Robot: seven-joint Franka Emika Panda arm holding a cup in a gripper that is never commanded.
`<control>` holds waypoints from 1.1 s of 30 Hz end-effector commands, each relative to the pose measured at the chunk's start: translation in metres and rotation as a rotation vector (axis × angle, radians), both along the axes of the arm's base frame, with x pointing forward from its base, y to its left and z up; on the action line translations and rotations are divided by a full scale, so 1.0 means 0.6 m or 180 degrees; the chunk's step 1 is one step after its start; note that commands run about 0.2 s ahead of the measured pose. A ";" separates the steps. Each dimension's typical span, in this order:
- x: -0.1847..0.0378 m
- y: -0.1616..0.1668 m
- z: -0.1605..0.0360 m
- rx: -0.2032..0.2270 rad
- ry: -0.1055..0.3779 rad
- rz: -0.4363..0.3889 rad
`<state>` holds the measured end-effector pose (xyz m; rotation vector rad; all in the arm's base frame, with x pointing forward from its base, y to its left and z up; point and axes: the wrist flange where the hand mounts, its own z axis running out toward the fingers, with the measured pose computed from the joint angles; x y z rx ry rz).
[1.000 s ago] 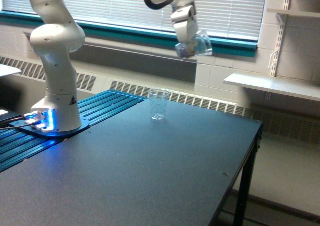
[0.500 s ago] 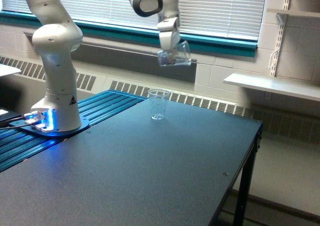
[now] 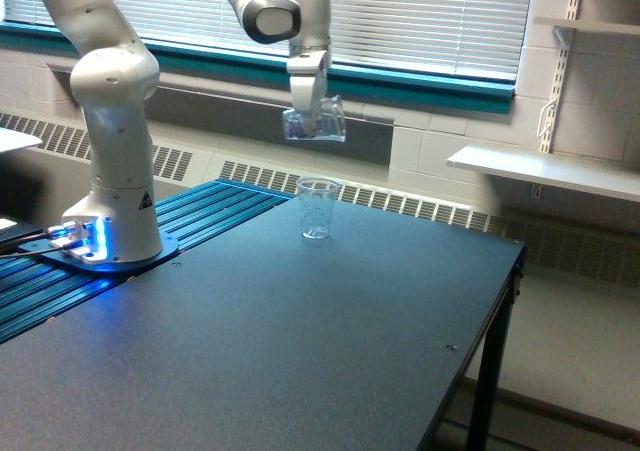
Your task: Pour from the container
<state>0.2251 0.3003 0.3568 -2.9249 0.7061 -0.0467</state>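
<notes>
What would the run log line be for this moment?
phase: carrying to pour | gripper: shut on container | container: tilted, held above small cup | small cup: upright on table | pour: none visible

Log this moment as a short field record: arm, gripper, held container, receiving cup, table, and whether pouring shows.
arm: white Franka arm, base on the table's left side in the exterior view
gripper: gripper shut on the container
container: clear container held in the air, tipped with its rim toward the exterior view's right, small bits inside
cup: smaller clear graduated cup, upright on the table, below the container
table: dark table
pouring: no stream visible; cup contents too hard to tell
</notes>
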 end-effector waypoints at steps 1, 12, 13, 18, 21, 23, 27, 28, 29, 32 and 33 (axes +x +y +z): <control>-0.044 0.003 -0.010 -0.0006 0.0090 0.0134; -0.051 -0.034 -0.029 0.0007 0.0298 0.0022; -0.050 -0.038 -0.030 0.0014 0.0318 0.0005; -0.049 -0.058 -0.046 -0.0009 0.0442 -0.0078; -0.050 -0.064 -0.052 0.0005 0.0500 -0.0109; -0.053 -0.067 -0.060 -0.0012 0.0553 -0.0114; -0.058 -0.066 -0.069 -0.0011 0.0637 -0.0121; -0.059 -0.065 -0.071 -0.0010 0.0657 -0.0121; -0.059 -0.064 -0.072 -0.0009 0.0672 -0.0126; -0.056 -0.061 -0.074 -0.0007 0.0702 -0.0145; -0.055 -0.060 -0.074 -0.0010 0.0710 -0.0151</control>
